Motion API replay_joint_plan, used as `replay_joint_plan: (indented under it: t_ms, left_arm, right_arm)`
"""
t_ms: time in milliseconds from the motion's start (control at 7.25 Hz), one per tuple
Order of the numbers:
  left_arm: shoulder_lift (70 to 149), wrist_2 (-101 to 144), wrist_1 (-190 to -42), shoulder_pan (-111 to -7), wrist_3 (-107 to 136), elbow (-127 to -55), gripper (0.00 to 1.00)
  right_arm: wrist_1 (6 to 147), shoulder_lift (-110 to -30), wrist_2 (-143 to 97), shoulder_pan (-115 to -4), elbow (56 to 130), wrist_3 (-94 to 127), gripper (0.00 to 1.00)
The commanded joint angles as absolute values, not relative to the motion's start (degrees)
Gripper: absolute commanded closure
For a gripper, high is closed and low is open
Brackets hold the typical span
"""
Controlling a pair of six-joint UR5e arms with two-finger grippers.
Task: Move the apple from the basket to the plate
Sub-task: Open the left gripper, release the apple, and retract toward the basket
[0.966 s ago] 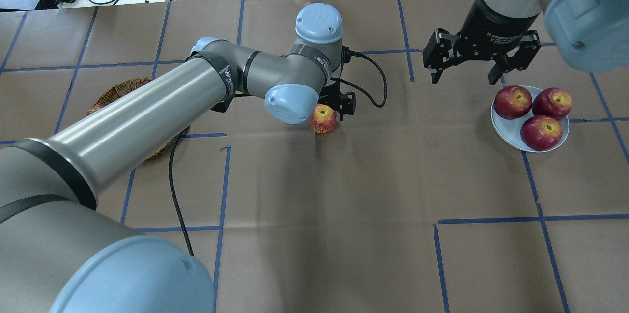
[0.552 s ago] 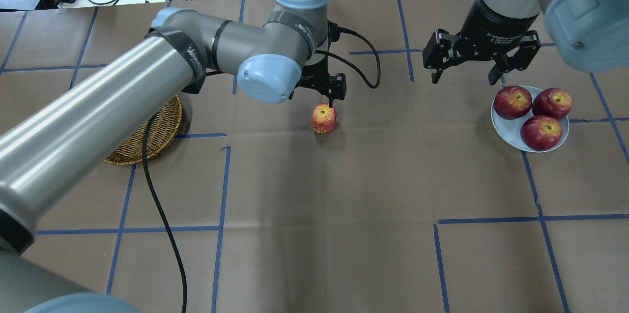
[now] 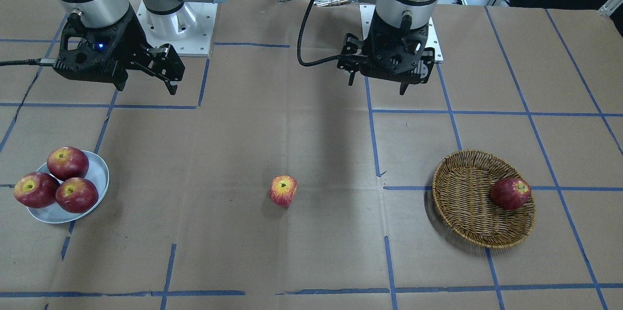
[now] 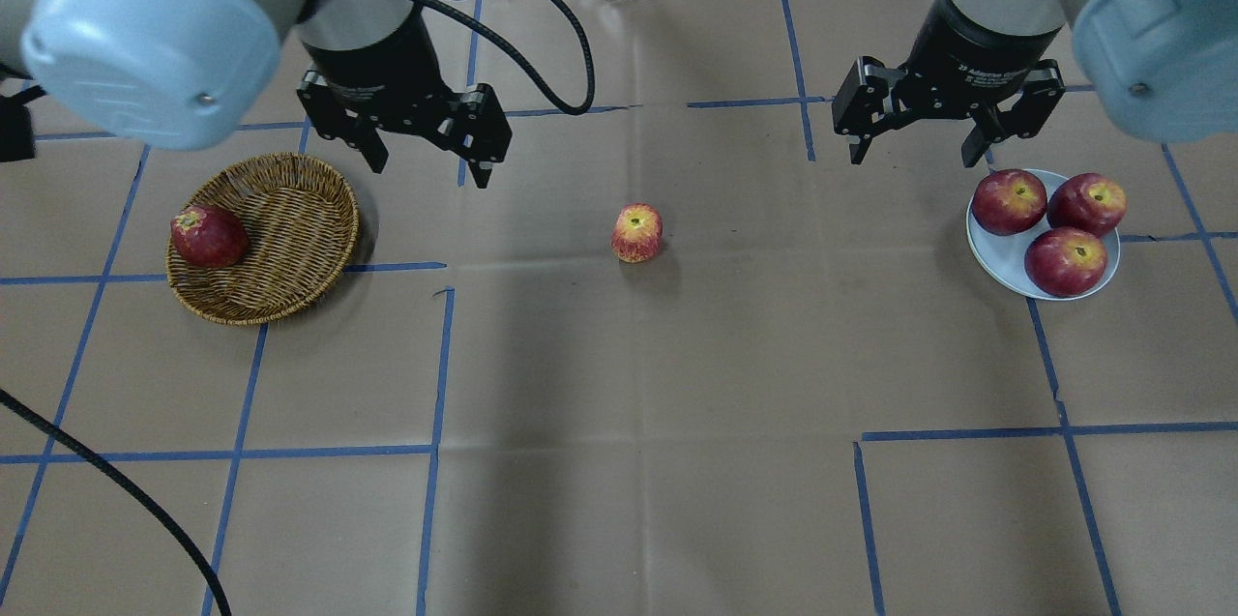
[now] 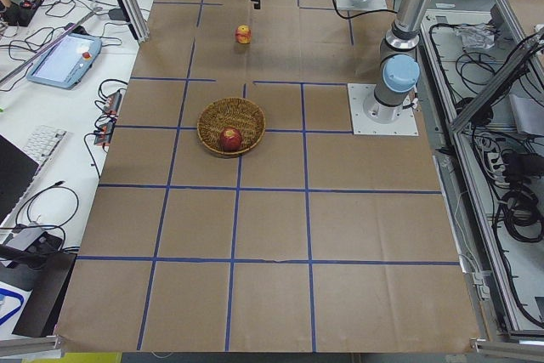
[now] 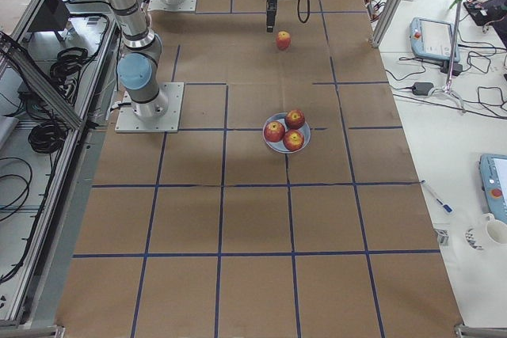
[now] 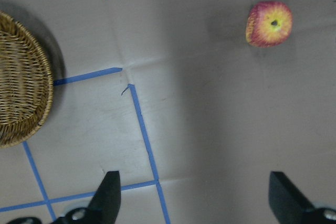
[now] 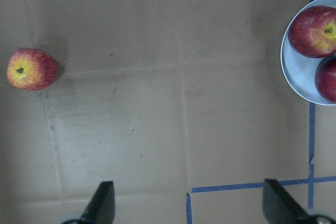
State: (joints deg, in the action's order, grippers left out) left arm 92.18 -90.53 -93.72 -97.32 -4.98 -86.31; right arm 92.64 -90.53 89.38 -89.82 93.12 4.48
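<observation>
The pale, streaky apple [image 4: 636, 233] with a yellow stem dip sits alone on the brown paper at mid-table; it also shows in the front view [image 3: 283, 190] and both wrist views [image 7: 269, 24] [image 8: 31, 69]. The wicker basket [image 4: 309, 239] lies at the left and holds one dark red apple [image 4: 207, 236]. The pale blue plate [image 4: 996, 258] at the right holds three dark red apples. My left gripper [image 4: 430, 166] is open and empty, raised just beyond the basket's right rim. My right gripper [image 4: 913, 157] is open and empty, raised beside the plate's far left.
Blue tape lines grid the paper-covered table. A black cable [image 4: 542, 26] loops from the left wrist, and another [image 4: 116, 490] crosses the front left. Keyboards, tablets and cables lie on side desks beyond the table edges.
My left gripper, which was down at the pale apple, has risen and swung left to near the basket. The apple stays in place on the table. The right arm has not moved.
</observation>
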Motion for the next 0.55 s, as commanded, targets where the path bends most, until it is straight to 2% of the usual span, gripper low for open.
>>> replay_joint_plan:
  t_ms: [0,414]
  left_arm:
    - [87.12,-90.62,-97.47,-92.91,-9.23,-86.4,0.01]
    - [85.78,-90.52,-99.22,-92.64,-9.23,-86.4,0.01]
  right_arm:
    - [92.64,-90.53,89.3,-89.82,93.16,4.48,0.0]
    - [92.98,-90.53,89.12,-90.87,92.99,5.7,0.0]
